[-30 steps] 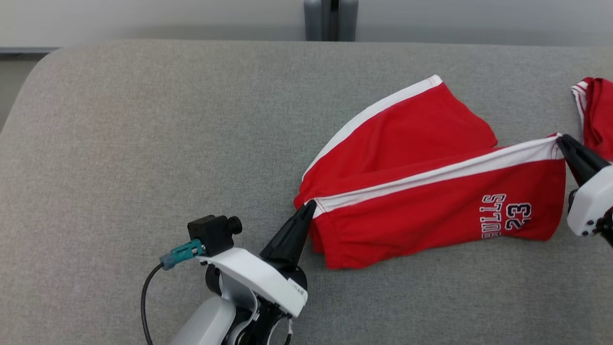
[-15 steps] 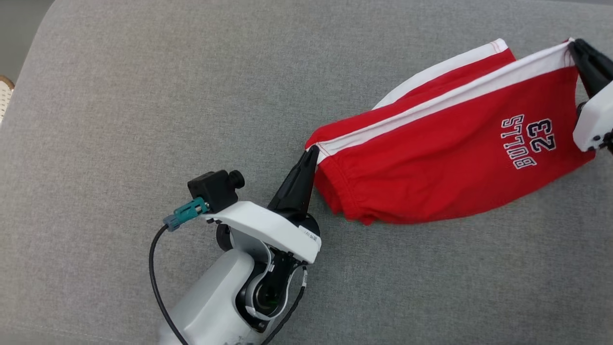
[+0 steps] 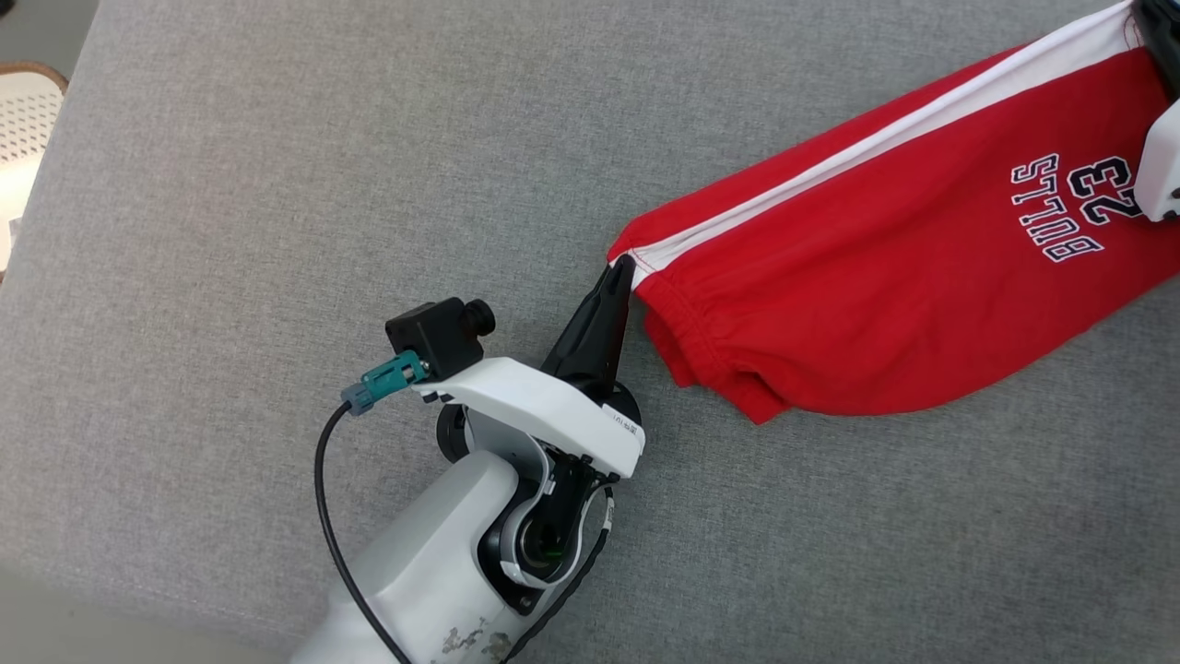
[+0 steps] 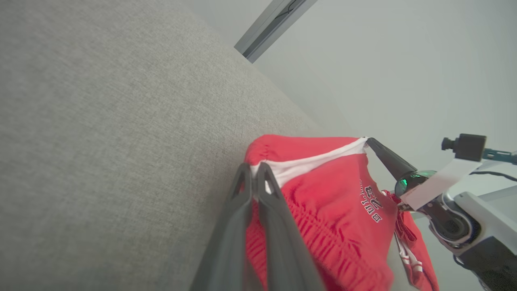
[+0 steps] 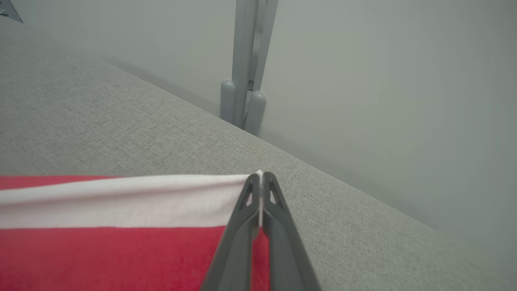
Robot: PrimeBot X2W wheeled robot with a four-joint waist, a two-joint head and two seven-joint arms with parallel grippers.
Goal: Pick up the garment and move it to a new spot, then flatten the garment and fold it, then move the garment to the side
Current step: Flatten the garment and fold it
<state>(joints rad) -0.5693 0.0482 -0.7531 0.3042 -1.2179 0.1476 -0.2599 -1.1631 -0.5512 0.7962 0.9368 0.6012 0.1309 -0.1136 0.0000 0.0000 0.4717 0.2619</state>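
Note:
The garment (image 3: 885, 286) is a pair of red shorts with a white side stripe and "BULLS 23" print. It is stretched taut along the stripe between my two grippers and sags below that line over the grey table (image 3: 277, 184). My left gripper (image 3: 619, 269) is shut on the waistband corner at the stripe's end. My right gripper (image 3: 1154, 11) is shut on the hem corner at the top right edge. The left wrist view shows the left gripper (image 4: 253, 167) pinching the white band of the garment (image 4: 323, 194), with the right gripper (image 4: 368, 140) across from it. In the right wrist view the right gripper (image 5: 260, 176) clamps the garment (image 5: 121, 246) at its stripe.
A white perforated basket (image 3: 23, 111) stands off the table's left edge. A grey post (image 5: 246, 81) rises behind the table's far edge against the wall. More red fabric with white trim (image 4: 408, 250) shows below the right gripper; I cannot tell whether it belongs to the same garment.
The head camera has tilted down. The shorts have been drawn up and to the right, and the rear leg that lay spread on the table is gathered under the stripe. Both grippers stay shut.

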